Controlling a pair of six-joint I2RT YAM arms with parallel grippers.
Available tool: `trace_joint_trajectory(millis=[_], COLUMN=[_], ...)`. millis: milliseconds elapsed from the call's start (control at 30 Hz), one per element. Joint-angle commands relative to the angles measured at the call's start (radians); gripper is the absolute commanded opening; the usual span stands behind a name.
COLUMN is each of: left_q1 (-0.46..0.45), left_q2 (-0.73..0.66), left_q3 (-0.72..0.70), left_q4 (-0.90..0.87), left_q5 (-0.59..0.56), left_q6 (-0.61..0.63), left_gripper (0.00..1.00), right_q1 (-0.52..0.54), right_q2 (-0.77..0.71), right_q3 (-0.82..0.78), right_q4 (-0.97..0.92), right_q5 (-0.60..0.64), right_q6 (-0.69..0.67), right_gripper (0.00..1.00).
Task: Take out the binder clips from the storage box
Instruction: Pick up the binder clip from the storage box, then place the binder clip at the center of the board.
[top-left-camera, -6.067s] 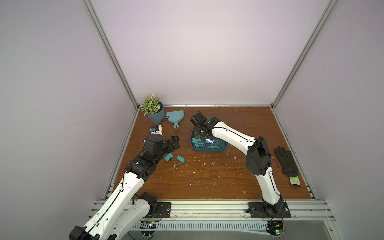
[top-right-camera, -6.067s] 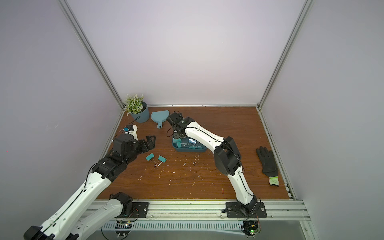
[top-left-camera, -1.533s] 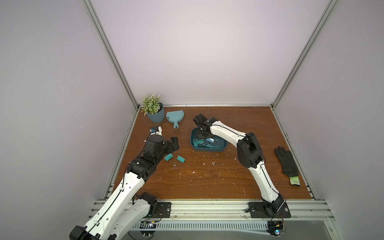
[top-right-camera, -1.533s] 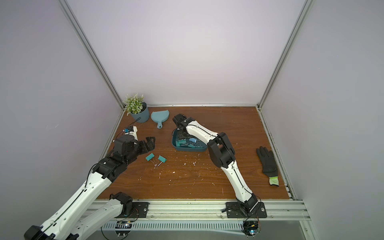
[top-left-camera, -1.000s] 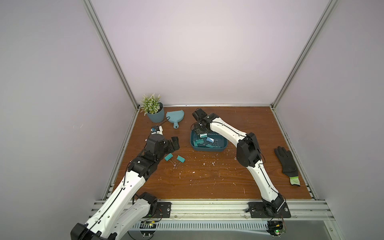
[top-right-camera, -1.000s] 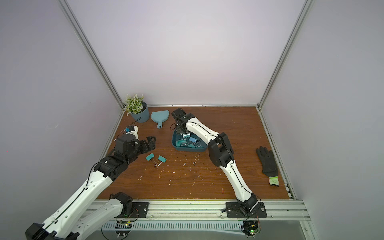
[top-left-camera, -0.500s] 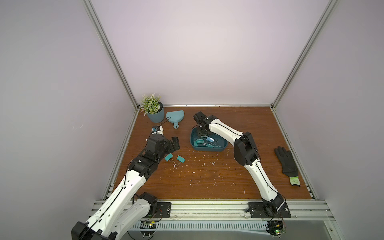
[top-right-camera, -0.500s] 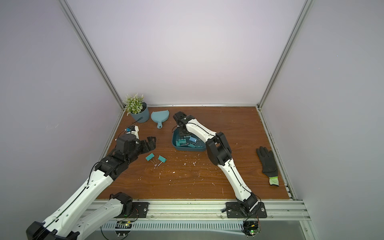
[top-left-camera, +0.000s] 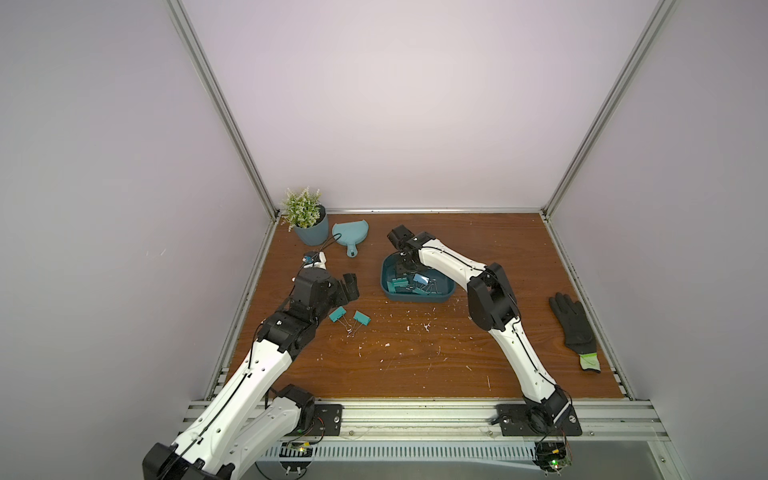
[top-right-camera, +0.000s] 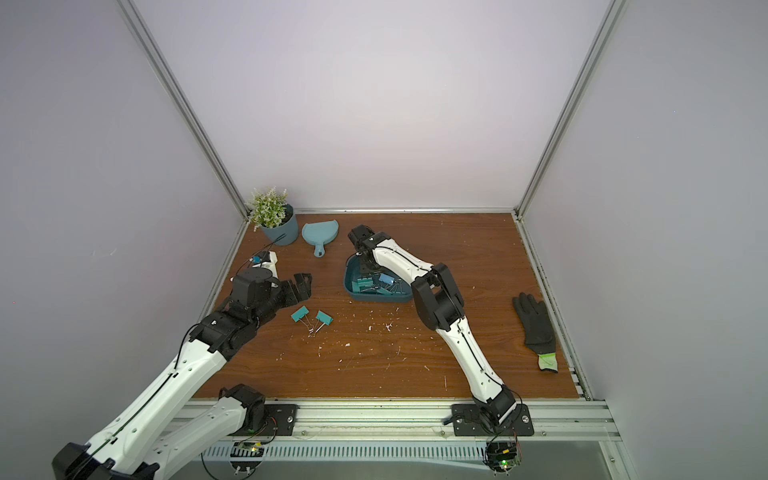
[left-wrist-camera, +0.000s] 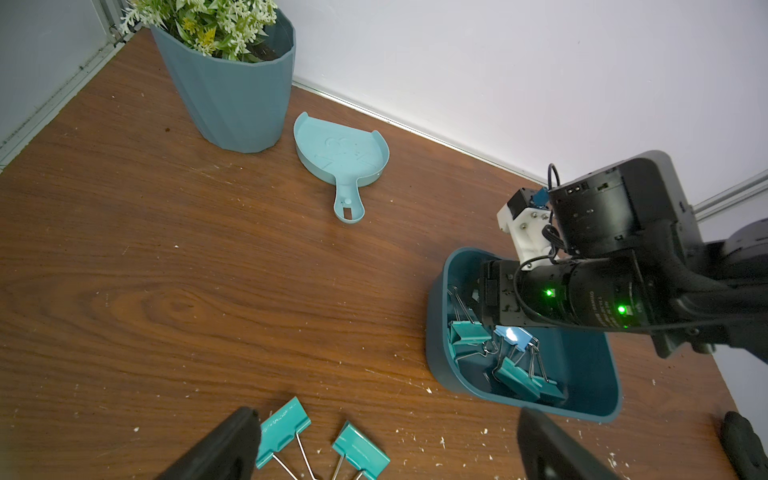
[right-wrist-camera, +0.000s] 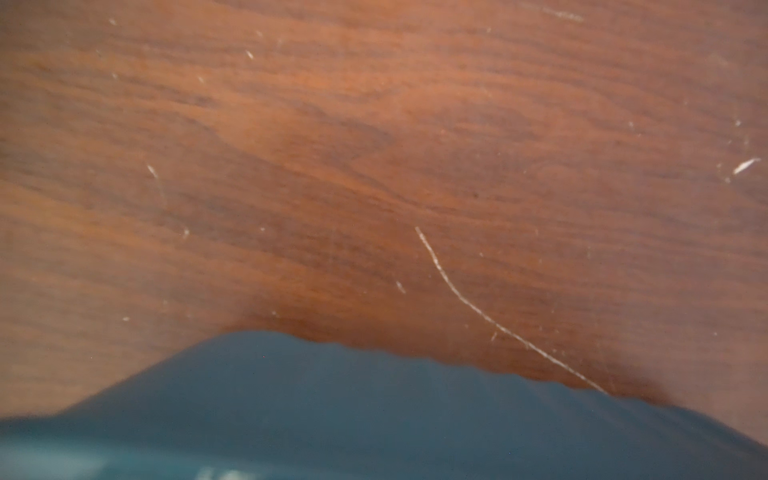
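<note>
We see the box standing on the table, about midway between left and right and toward the far side. In it lies a heap of clips: several teal ones with their wire handles crossing, and a light blue clip on top near the middle. The right gripper dips into the box's far left end, among the clips. Its own body hides the jaws, so we cannot tell how wide they stand or whether they hold anything.

Two loose clips lie on the table to the near left of the box, side by side with handles meeting. The left gripper is near them on their far side, spread wide and empty.

In the far left corner a pot holds a plant, with a dustpan just right of it. A glove lies at the right edge.
</note>
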Motion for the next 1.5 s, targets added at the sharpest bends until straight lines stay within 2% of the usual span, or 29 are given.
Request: trace_joint_trajectory(millis=[0,200,533,933,1167,1467], left_q1=[-0.004,-0.004,-0.004,-0.004,-0.004,-0.004], left_q2=[-0.009,-0.024,-0.059,-0.154,-0.212,-0.264], left_q3=[0.019,0.016,0.004,-0.01,-0.013,-0.015], left_q4=[-0.006,-0.011,-0.016,-0.086,-0.145,-0.191], left_q5=[-0.013,-0.013,-0.01,-0.043,-0.025,-0.024], left_q6=[0.015,0.011,-0.001,-0.017,-0.008,-0.003], left_gripper=[1.0,1.0,1.0,1.0,1.0,1.0], right_q1=[-0.006,-0.005,0.045,0.246,0.327,0.351], right_q2=[-0.048,-0.108,-0.271,-0.493,-0.484,-0.357], right_q3=[-0.014,-0.018,-0.08,-0.437,-0.559,-0.507], right_q4=[-0.007,-0.013,-0.033,0.109,0.227,0.265], right_q5=[-0.01,0.007,0.051,0.015,-0.02,-0.03], right_q6=[0.005,0.015,0.064,0.257,0.345,0.369], right_gripper=[0.56,0.51,0.54,0.55,0.55,0.55])
